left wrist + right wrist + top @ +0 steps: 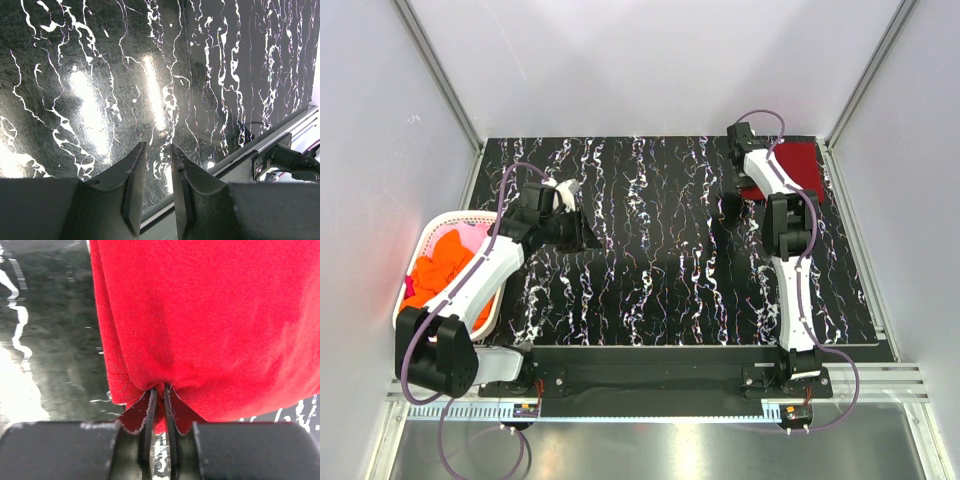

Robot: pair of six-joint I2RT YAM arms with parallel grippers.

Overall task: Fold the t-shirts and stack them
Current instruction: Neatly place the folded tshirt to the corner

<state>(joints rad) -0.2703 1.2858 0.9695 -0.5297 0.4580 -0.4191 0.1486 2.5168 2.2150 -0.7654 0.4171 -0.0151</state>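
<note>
A folded dark red t-shirt (795, 160) lies at the table's far right corner and fills the right wrist view (210, 315). My right gripper (742, 192) is shut on that shirt's near-left edge; the cloth bunches between the fingertips (160, 389). A bright orange t-shirt (440, 268) and a pink one (470, 236) lie crumpled in the white basket (420, 250) on the left. My left gripper (582, 236) hovers over bare table right of the basket. Its jaws stand a narrow gap apart with nothing between them (157, 146).
The black, white-veined table top (660, 260) spans the middle. White walls with metal frame posts (440, 80) close in the back and sides. The table's near edge and rail (270, 145) show in the left wrist view.
</note>
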